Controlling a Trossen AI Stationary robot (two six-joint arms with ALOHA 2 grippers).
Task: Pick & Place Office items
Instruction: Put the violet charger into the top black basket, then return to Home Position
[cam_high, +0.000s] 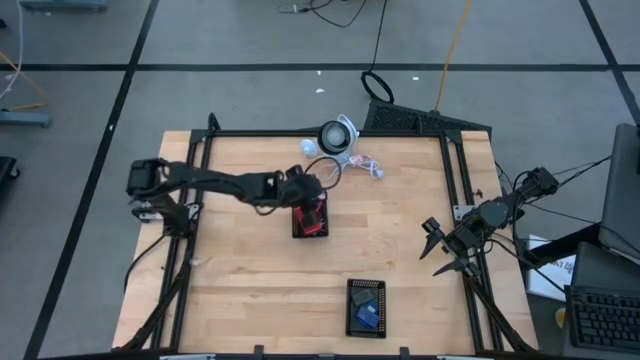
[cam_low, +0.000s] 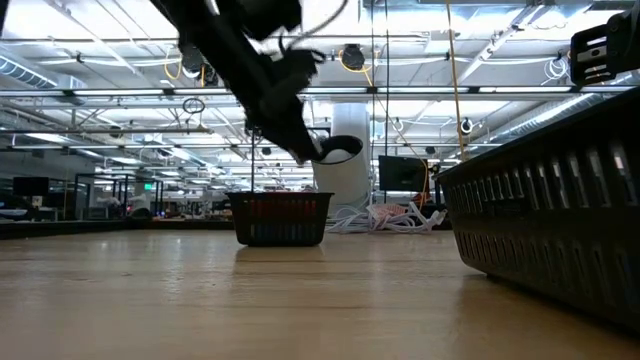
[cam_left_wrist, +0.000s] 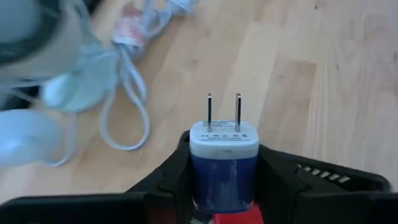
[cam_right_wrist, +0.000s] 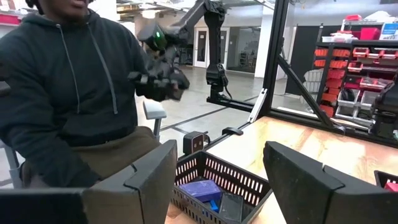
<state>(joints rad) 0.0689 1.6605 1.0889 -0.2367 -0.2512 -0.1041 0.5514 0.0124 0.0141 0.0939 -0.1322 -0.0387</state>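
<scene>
1. High view: the left gripper (cam_high: 318, 192) hangs over a black tray (cam_high: 311, 222) near the bench (cam_high: 400, 250) centre; the right gripper (cam_high: 440, 250) waits at the right edge.
2. Left wrist view: its jaws are clenched on a blue plug block (cam_left_wrist: 224, 168).
3. Right wrist view: its jaws stand apart, grasping nothing, with another tray (cam_right_wrist: 217, 186) ahead.

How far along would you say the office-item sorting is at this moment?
Partly done: blue pieces already lie in the near tray. In hand: the left gripper is shut on a blue plug adapter above the middle tray, which holds red pieces. The right gripper waits open at the table's right edge.
</scene>
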